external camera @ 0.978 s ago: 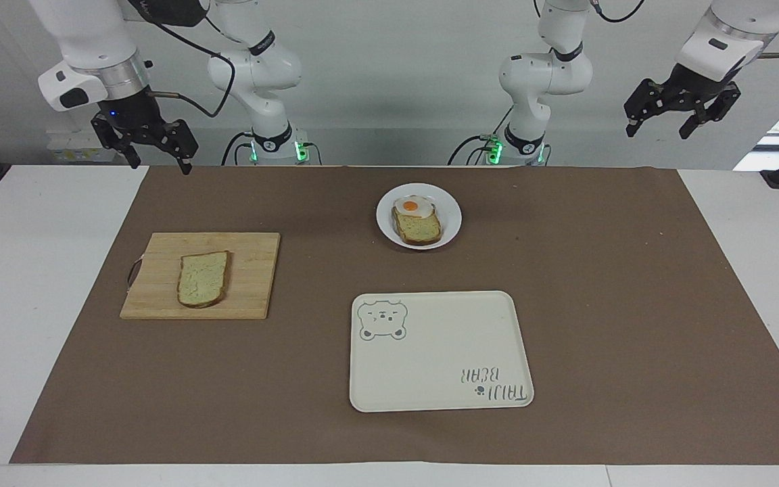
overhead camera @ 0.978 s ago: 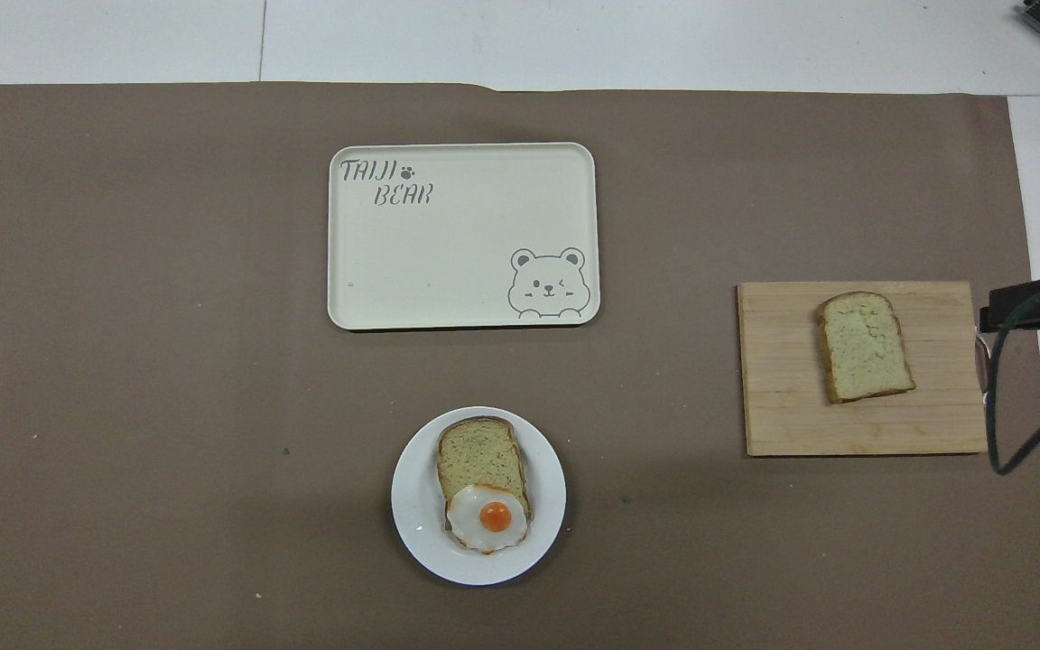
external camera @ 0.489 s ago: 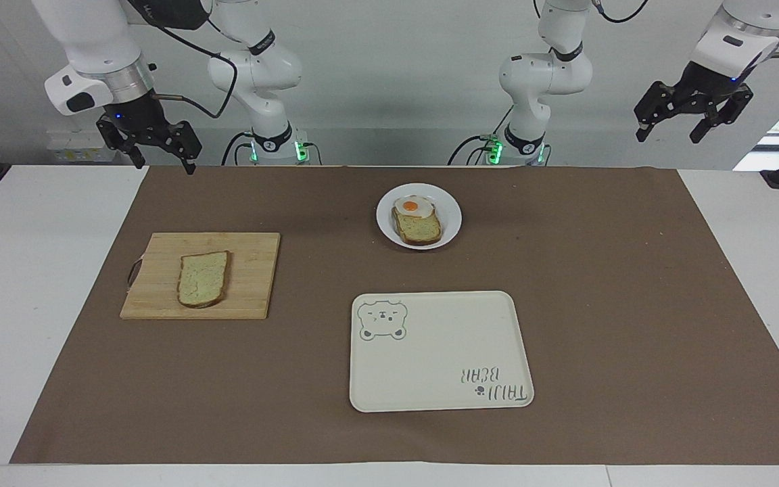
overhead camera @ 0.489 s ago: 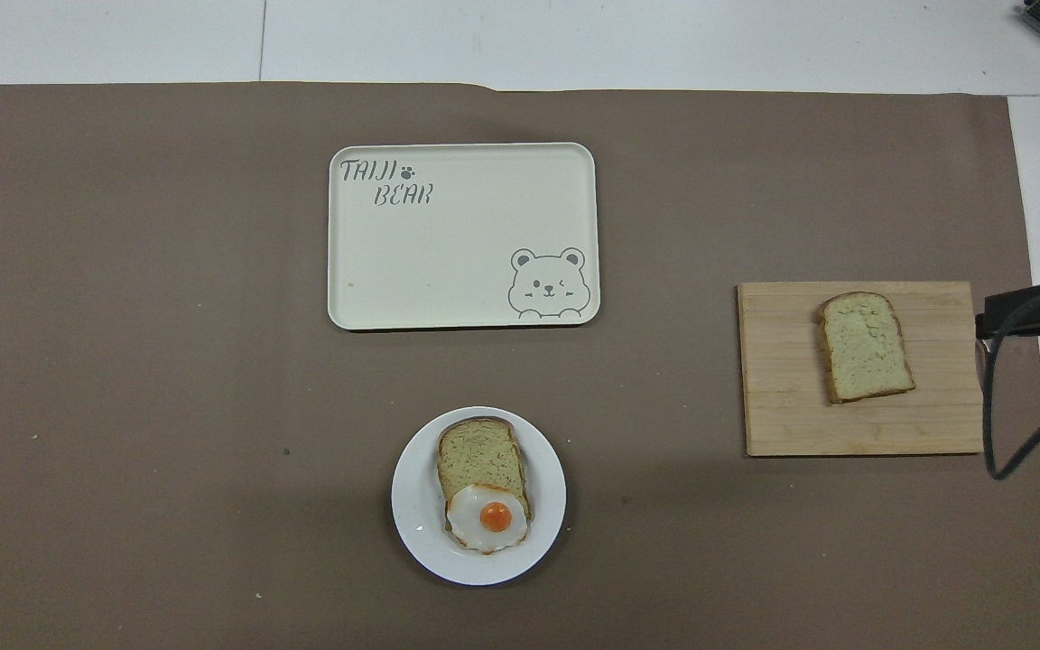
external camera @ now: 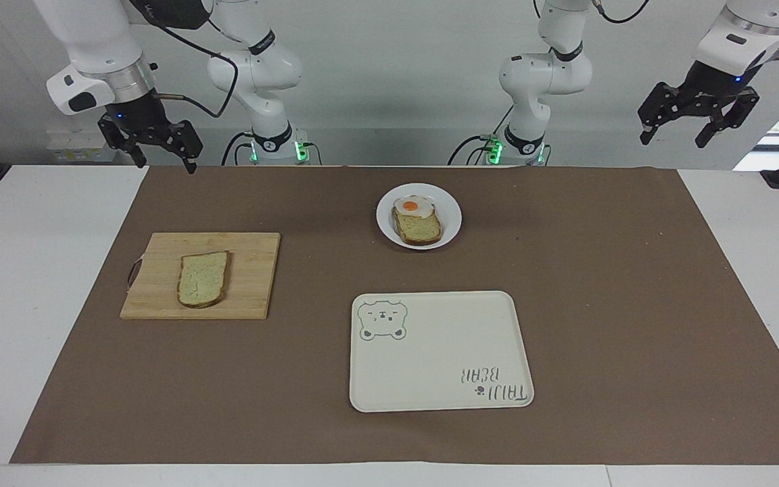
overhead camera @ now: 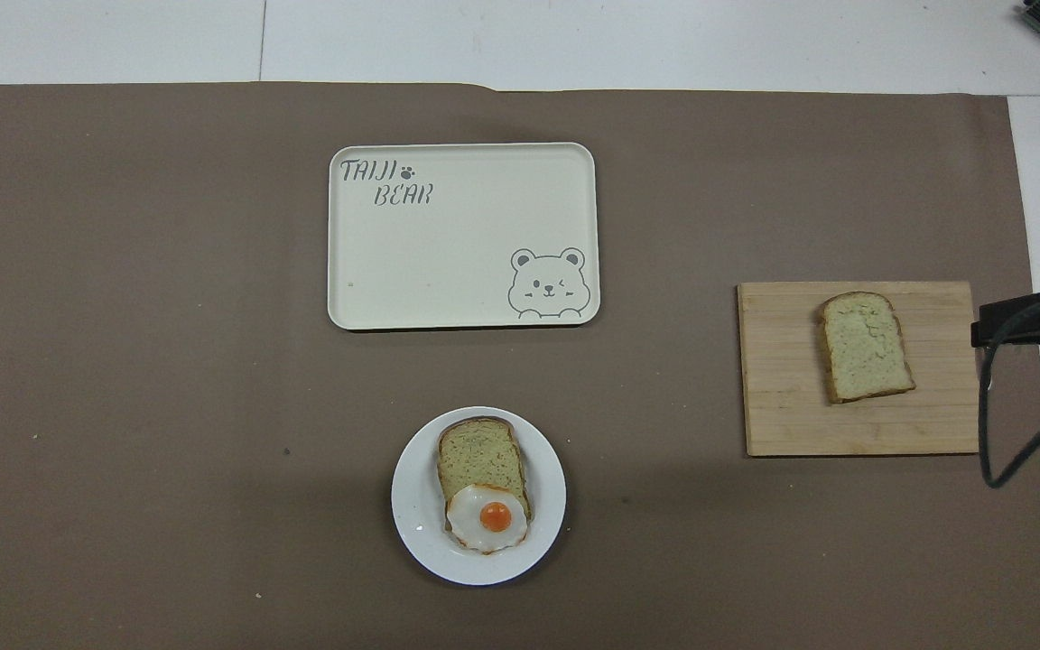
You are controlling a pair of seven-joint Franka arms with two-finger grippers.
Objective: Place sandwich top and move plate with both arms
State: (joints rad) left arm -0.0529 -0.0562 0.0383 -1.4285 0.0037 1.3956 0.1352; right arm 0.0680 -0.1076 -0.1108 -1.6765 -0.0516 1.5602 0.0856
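On the wooden board (external camera: 200, 275), the sandwich top (external camera: 203, 278) is lying soft and light; my right gripper (external camera: 151, 143), hanging open, is off by the board's right edge, away from the bread.

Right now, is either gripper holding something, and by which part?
Nothing is held. The left gripper and the right gripper hang open and empty in the air.

white arms (external camera: 254, 61), black end effectors (external camera: 692, 118)

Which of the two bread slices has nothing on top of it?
The sandwich top on the wooden cutting board; the slice on the plate carries a fried egg.
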